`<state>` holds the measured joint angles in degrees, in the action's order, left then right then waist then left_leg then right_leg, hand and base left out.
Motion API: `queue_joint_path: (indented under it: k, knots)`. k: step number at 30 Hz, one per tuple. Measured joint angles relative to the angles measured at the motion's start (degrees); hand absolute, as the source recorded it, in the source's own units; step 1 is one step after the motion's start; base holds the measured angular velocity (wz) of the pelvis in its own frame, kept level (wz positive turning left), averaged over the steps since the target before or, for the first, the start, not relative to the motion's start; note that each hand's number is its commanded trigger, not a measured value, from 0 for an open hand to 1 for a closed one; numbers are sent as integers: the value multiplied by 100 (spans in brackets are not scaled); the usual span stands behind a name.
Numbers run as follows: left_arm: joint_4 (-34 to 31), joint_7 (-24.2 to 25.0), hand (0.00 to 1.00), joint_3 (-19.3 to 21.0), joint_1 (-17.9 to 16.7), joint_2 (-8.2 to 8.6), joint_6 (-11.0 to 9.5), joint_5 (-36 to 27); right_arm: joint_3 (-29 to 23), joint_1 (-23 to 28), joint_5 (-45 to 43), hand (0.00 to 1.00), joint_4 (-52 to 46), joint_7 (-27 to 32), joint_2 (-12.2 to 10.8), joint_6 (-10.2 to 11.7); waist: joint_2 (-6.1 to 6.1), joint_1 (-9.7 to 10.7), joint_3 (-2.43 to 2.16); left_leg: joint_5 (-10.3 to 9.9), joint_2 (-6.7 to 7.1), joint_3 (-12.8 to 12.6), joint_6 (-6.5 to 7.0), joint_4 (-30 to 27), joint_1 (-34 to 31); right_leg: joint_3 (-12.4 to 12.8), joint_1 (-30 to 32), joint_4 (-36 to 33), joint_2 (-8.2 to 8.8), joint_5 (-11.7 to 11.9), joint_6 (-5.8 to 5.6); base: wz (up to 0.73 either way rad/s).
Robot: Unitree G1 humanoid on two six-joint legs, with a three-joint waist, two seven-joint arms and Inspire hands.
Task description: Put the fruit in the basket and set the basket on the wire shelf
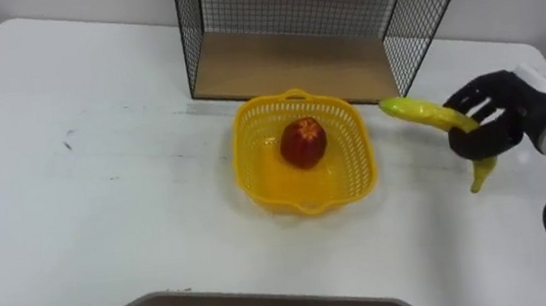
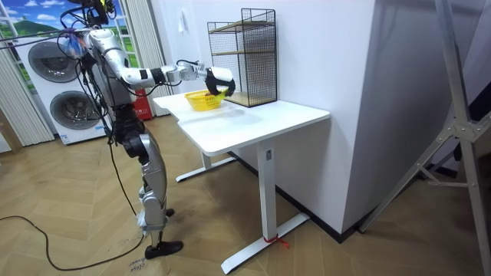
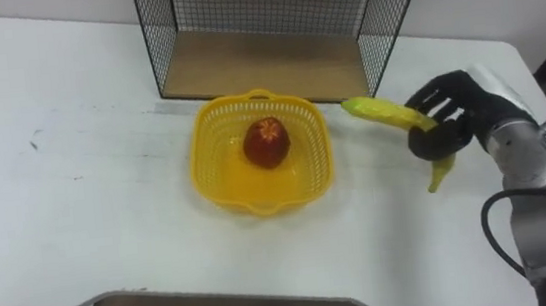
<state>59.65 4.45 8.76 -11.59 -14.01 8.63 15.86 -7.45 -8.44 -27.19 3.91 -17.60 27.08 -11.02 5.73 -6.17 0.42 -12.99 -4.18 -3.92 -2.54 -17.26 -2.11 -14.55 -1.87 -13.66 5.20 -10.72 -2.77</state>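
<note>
R hand (image 1: pixel 499 119) grips curved banana (image 1: pixel 426 111) beside yellow lattice plastic basket (image 1: pixel 255 175) w/ round red apple (image 1: pixel 303 142).

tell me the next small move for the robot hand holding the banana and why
Probably carry the banana leftward until it hangs over the basket. The right robot hand is shut on the banana just right of the basket's rim, outside it. The apple already lies inside, so the banana looks like the last fruit to load.
</note>
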Motion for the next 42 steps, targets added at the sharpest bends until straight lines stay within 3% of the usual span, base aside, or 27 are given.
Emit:
queue_joint_path:
  k: [4,7,14,21,26,35,42]
  knots:
    - [2,-2,0,-9,7,57,-56,-21,1,35,17,100,-505,-6,-15,96,-89,24,43,-2,-6,-17,2,15,-43,8,40,-6,-2,0,0,-1]
    - [5,-3,0,-7,-22,73,-69,-19,1,35,65,100,-689,-5,-24,121,-136,52,28,0,-7,-32,1,64,-53,29,59,-12,-5,0,1,-3]
    - [3,-3,0,-9,-43,81,-124,-43,0,34,256,100,-744,-5,-194,167,-59,124,-9,0,-8,-39,3,-14,-129,16,80,15,-6,0,1,0]
    - [9,-3,0,-18,-46,122,-160,-46,14,34,336,100,-1017,-82,-215,168,-116,108,2,0,-17,-54,2,4,-123,8,83,6,-10,1,2,0]
    - [10,-3,0,-137,-24,132,-162,-53,369,38,447,100,-1302,-230,-216,166,-131,99,-4,1,-16,-51,2,57,-114,6,86,2,-9,2,3,0]
    - [-9,1,0,-231,-8,131,-162,-49,636,37,394,100,-1626,-333,-486,166,-113,79,-10,1,-16,-44,2,56,-123,-7,87,3,-9,2,2,0]
    - [-21,16,0,-228,61,131,-162,-48,635,37,173,100,-1641,-447,-508,164,-68,3,-13,1,-16,-44,2,49,-126,-8,87,3,-9,2,3,0]
